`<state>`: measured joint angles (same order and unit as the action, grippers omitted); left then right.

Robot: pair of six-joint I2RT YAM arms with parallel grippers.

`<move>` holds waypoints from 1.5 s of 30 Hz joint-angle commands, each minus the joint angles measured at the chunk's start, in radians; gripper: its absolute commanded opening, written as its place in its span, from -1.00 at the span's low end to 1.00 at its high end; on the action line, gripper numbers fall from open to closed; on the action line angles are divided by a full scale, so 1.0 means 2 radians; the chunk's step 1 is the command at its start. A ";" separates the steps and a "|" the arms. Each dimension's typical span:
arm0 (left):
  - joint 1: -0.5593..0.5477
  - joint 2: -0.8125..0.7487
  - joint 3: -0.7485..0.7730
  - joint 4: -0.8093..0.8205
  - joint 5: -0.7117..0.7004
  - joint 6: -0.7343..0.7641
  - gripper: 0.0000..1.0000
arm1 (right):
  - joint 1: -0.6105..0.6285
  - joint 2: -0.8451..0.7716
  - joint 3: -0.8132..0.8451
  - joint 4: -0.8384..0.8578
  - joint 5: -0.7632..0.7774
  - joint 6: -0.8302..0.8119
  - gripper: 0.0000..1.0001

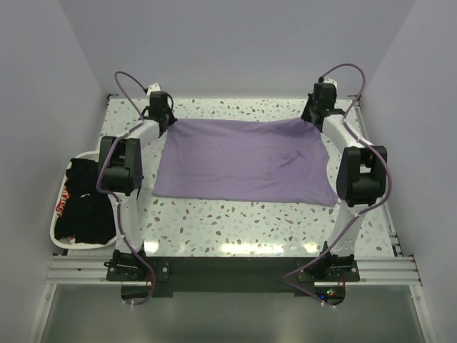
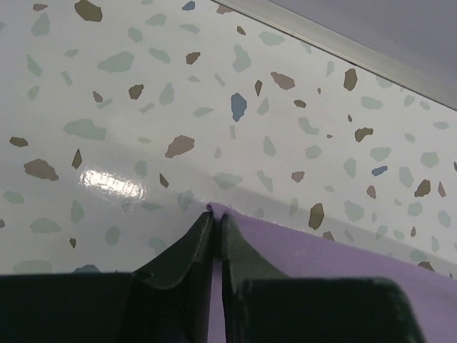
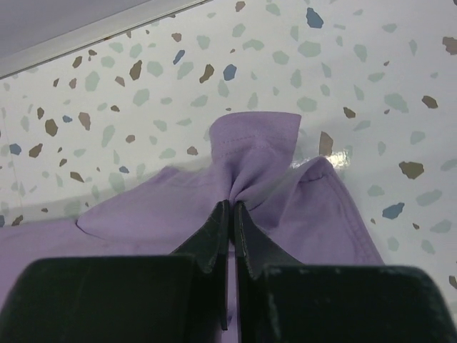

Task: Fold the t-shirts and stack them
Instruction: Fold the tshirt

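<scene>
The lavender-purple t-shirt [image 1: 246, 161] lies spread flat across the middle of the speckled table. My left gripper [image 1: 163, 114] is shut on its far left corner [image 2: 214, 210], pinching the cloth edge between the jaws. My right gripper [image 1: 314, 114] is shut on its far right corner, where the hemmed cloth [image 3: 253, 153] bunches just past the fingertips. The black t-shirts [image 1: 86, 204], one with a red-and-white print [image 1: 64, 202], lie piled in the white tray at the left.
The white tray [image 1: 60, 243] sits off the table's left edge beside the left arm. A metal rail [image 2: 343, 44] borders the table's far edge. Grey walls close in the back and sides.
</scene>
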<state>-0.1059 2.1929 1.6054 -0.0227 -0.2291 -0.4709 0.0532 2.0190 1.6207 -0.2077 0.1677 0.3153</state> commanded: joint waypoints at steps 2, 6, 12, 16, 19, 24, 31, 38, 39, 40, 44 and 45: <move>0.014 -0.064 -0.040 0.056 0.013 -0.019 -0.77 | -0.004 -0.079 -0.043 0.032 0.020 0.016 -1.00; 0.015 -0.092 -0.071 0.062 0.018 -0.025 -0.78 | -0.005 -0.119 -0.084 0.029 0.020 0.027 -1.00; 0.015 -0.137 -0.125 0.071 0.016 -0.033 -0.79 | -0.005 -0.184 -0.152 0.026 0.014 0.044 -1.00; 0.015 -0.164 -0.156 0.076 0.014 -0.038 -0.79 | -0.005 -0.219 -0.194 0.025 0.011 0.053 -1.00; 0.015 -0.184 -0.178 0.077 0.016 -0.041 -0.80 | -0.006 -0.242 -0.218 0.018 0.007 0.062 -1.00; 0.015 -0.213 -0.211 0.077 0.013 -0.048 -0.80 | -0.005 -0.275 -0.269 0.025 0.001 0.072 -1.00; 0.015 -0.236 -0.243 0.070 0.009 -0.061 -0.81 | -0.005 -0.308 -0.314 0.023 -0.011 0.083 -1.00; 0.015 -0.251 -0.268 0.062 -0.003 -0.088 -0.81 | -0.005 -0.330 -0.366 0.033 -0.039 0.098 -1.00; 0.015 -0.252 -0.275 0.059 -0.007 -0.091 -0.81 | -0.005 -0.328 -0.371 0.033 -0.044 0.101 -1.00; 0.015 -0.254 -0.278 0.057 -0.008 -0.096 -0.79 | -0.005 -0.328 -0.375 0.038 -0.049 0.102 -1.00; 0.015 -0.267 -0.303 0.047 -0.015 -0.130 -0.67 | -0.005 -0.330 -0.408 0.046 -0.065 0.115 -1.00; 0.014 -0.270 -0.313 0.037 -0.023 -0.139 -0.62 | -0.005 -0.330 -0.413 0.046 -0.070 0.120 -1.00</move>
<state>-0.0887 1.7145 1.0119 0.0589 -0.2176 -0.6762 0.0490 1.3918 0.8234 -0.1677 0.0631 0.5163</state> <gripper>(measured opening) 0.176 0.022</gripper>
